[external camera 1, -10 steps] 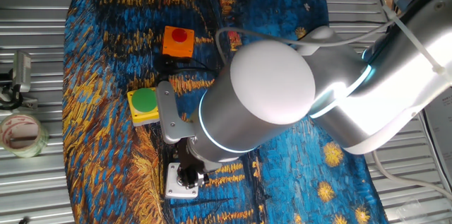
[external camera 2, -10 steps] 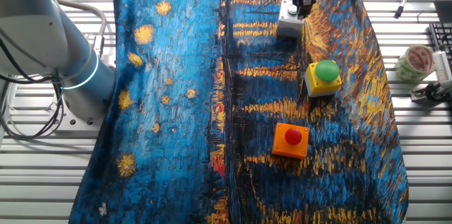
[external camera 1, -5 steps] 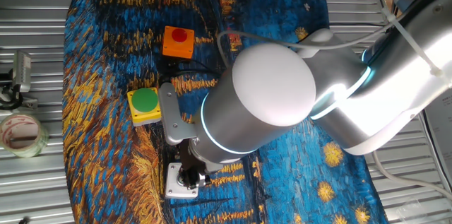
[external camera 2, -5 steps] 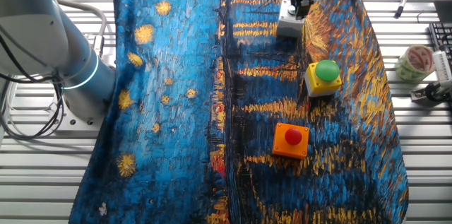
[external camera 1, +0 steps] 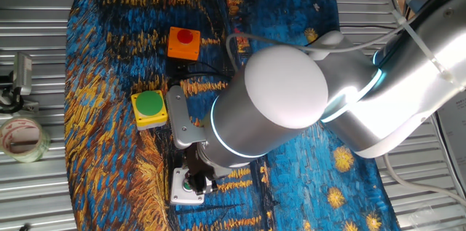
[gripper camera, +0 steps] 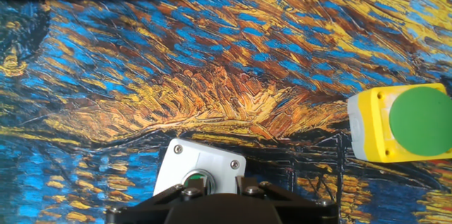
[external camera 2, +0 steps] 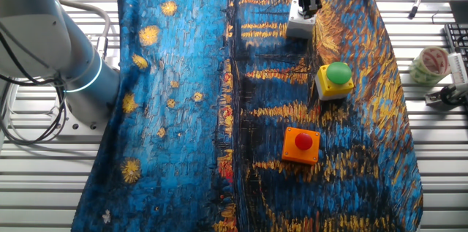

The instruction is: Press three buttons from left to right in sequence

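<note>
White box with small green button [gripper camera: 200, 169] near one end of the cloth-covered bench [external camera 2: 175, 115], directly under the tool [external camera 2: 306, 6], pointing straight down. Fingertip state: cannot tell. Yellow box [external camera 2: 335, 80] mid-row, orange box [external camera 2: 301, 145] beyond, each well apart.

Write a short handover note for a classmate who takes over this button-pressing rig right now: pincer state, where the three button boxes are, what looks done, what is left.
Pincer: over the white box, at its small green button; whether the fingers are open or shut cannot be told.
Boxes: all three stand in a row on the painted cloth; the yellow box with the large green button is in the middle, the orange box with the red button at the far end.
Done: cannot be confirmed from these views.
Left: check the white box's press, then lift clear.
</note>
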Controlling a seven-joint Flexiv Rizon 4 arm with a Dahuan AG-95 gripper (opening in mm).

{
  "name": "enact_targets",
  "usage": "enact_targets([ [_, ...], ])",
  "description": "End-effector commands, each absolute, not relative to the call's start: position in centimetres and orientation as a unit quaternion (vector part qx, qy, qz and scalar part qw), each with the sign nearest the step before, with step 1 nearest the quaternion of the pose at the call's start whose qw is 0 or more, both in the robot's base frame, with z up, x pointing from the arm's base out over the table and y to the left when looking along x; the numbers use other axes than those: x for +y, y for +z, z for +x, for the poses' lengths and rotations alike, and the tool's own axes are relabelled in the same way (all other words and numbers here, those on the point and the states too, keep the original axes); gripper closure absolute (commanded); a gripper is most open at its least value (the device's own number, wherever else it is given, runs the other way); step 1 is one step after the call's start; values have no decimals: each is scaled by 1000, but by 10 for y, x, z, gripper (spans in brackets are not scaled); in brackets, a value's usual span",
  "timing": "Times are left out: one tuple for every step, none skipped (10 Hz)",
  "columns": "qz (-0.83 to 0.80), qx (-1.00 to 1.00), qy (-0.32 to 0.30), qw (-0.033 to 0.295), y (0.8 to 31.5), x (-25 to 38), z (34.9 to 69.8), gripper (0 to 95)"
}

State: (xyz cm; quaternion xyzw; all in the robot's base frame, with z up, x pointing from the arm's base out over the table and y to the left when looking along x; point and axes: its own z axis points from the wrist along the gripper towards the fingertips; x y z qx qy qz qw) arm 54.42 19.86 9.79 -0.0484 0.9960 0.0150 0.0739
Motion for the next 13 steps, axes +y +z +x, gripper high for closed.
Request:
enact_targets([
  [-47, 996, 14, 76, 97, 198, 544, 570],
  [-49, 996, 13, 76, 97, 198, 544, 570],
  [-49, 996, 13, 76, 97, 198, 544, 570],
  [-50, 996, 13, 76, 97, 198, 544, 570],
  [-49, 996, 13, 76, 97, 198, 544, 570],
  [-49, 996, 14, 75, 97, 198, 544, 570],
  [-48, 996, 14, 75, 97, 198, 544, 570],
  [-48, 996, 13, 76, 95, 198, 544, 570],
  [-48, 996, 14, 77, 94, 198, 544, 570],
  [-48, 996, 14, 78, 93, 198, 544, 570],
  [-48, 996, 15, 78, 91, 198, 544, 570],
  [-48, 996, 15, 80, 89, 198, 544, 570],
  [-47, 995, 15, 81, 89, 198, 544, 570],
])
